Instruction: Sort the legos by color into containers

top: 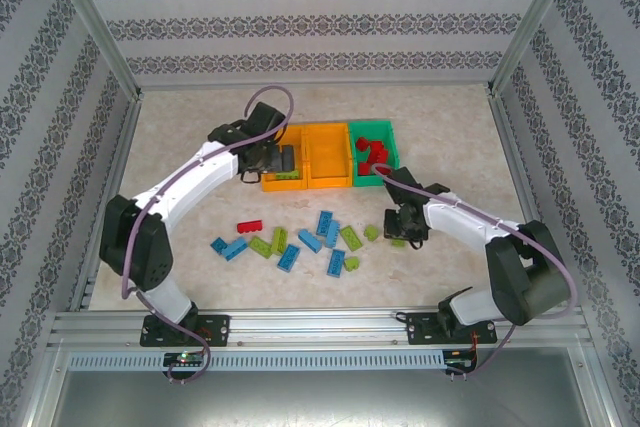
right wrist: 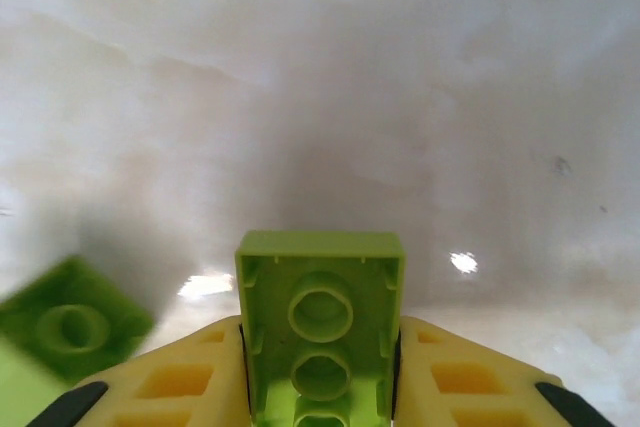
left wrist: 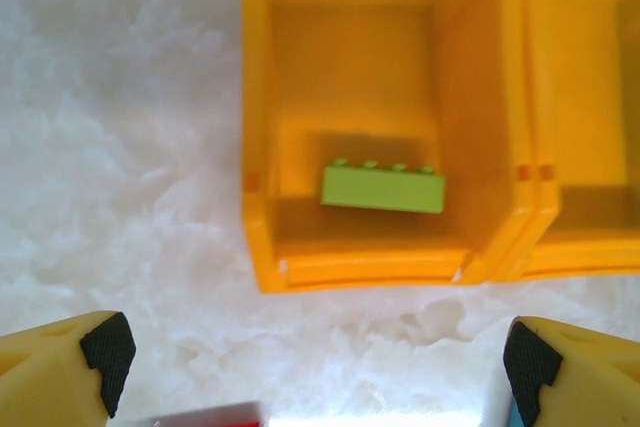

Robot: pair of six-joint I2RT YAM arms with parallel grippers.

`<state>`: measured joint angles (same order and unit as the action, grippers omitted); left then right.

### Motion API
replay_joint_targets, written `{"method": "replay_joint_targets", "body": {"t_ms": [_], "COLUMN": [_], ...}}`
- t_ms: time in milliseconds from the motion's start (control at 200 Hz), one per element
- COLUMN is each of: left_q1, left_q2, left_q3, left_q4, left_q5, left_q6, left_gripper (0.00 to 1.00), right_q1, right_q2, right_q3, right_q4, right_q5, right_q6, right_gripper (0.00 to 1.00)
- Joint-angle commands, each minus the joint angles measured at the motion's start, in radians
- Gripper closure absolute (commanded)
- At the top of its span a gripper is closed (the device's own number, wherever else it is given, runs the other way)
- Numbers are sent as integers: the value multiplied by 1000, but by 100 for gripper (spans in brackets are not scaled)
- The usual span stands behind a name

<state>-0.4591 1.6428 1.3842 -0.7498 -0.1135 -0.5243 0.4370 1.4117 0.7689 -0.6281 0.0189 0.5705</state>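
Note:
My left gripper hangs open over the left orange bin. In the left wrist view its jaws stand wide apart with nothing between them, and a lime green brick lies inside that bin. My right gripper is low over the table and shut on a lime green brick, held underside up between the fingers. A second lime brick lies just to its left. The green bin holds red bricks. The middle orange bin sits between the other two.
Loose bricks lie scattered across the table in front of the bins: a red one, blue ones and lime ones. Metal frame posts and patterned walls close in the table on three sides.

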Motion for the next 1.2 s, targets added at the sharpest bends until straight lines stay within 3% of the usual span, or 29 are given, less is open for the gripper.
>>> {"method": "replay_joint_targets", "body": {"t_ms": [0, 160, 395, 689, 879, 1194], "left_q1": [72, 131, 162, 140, 95, -4], "left_q2": [-64, -148, -236, -292, -309, -206], "left_q3": [-112, -241, -378, -508, -532, -482], "left_q4": [46, 47, 32, 60, 69, 35], "left_q5": [23, 19, 72, 190, 186, 153], "left_q6": [-35, -39, -22, -95, -119, -181], "left_gripper": [3, 1, 1, 0, 0, 1], "right_q1": [28, 57, 113, 161, 171, 172], "right_q2": [-46, 25, 332, 651, 744, 856], "right_q3": [106, 287, 641, 992, 1073, 1171], "right_q4": [44, 175, 283, 194, 180, 121], "right_q5": [14, -86, -263, -297, -296, -293], "right_q6": [15, 13, 30, 18, 16, 22], "right_gripper": [74, 74, 74, 73, 72, 54]}}
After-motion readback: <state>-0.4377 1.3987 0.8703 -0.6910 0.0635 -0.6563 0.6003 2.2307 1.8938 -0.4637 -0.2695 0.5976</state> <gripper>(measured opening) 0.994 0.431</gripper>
